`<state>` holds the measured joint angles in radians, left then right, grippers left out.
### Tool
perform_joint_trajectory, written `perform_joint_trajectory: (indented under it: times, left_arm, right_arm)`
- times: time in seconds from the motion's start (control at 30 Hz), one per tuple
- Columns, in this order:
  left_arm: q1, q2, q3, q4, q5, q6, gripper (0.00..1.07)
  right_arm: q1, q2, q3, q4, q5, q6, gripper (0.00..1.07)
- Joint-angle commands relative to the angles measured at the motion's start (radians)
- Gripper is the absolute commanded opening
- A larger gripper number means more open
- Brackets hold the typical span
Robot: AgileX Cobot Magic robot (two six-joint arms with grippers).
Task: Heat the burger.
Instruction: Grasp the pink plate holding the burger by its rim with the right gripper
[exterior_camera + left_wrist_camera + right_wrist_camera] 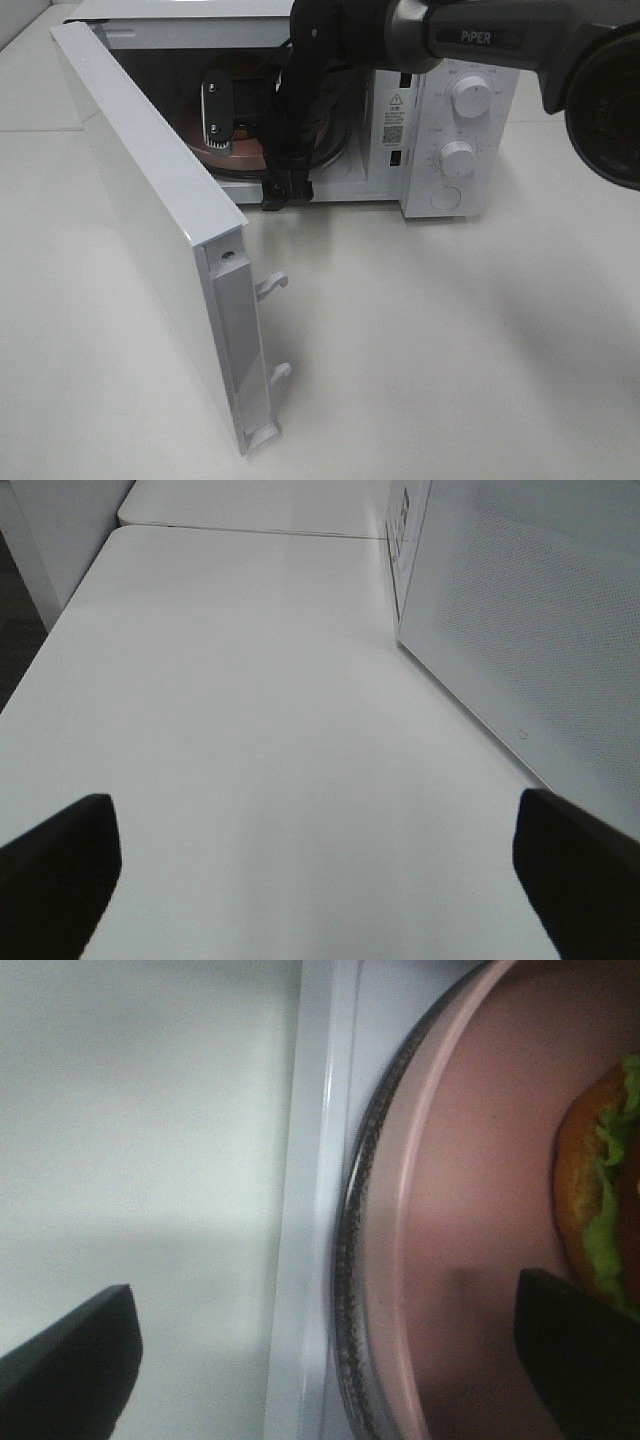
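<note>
The burger, an orange-brown bun with green lettuce, lies on a pink plate that rests on the glass turntable inside the white microwave. My right gripper is open over the plate's near rim, with the burger off to one side of its fingers and nothing between them. In the high view the right gripper reaches into the cavity above the plate and the arm hides the burger. My left gripper is open over bare table beside the microwave's door.
The microwave door stands swung wide open toward the front left, its latch hooks sticking out. The control panel has two knobs and a button. White table extends in front.
</note>
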<state>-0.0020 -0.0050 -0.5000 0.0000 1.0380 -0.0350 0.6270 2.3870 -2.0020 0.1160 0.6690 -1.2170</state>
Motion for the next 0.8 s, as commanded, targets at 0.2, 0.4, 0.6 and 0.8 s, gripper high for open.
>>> perform_joint_trajectory:
  times: [0.2,0.4,0.6,0.8]
  left_arm:
    - [0.002,-0.015,0.002,0.006,-0.003,-0.003,1.01]
    - [0.002,-0.015,0.002,0.006,-0.003,-0.003,1.01]
    - [0.002,-0.015,0.002,0.006,-0.003,-0.003,1.01]
    - [0.002,-0.015,0.002,0.006,-0.003,-0.003,1.01]
  right_arm:
    - [0.002,-0.002,-0.005,0.004,-0.001,-0.013,0.99]
    - [0.002,0.014,-0.005,0.007,0.001,-0.013,0.99]
    - [0.001,0.048,-0.005,0.016,0.006,-0.013,0.99]
    - [0.000,0.048,-0.005,0.023,0.006,-0.013,0.99]
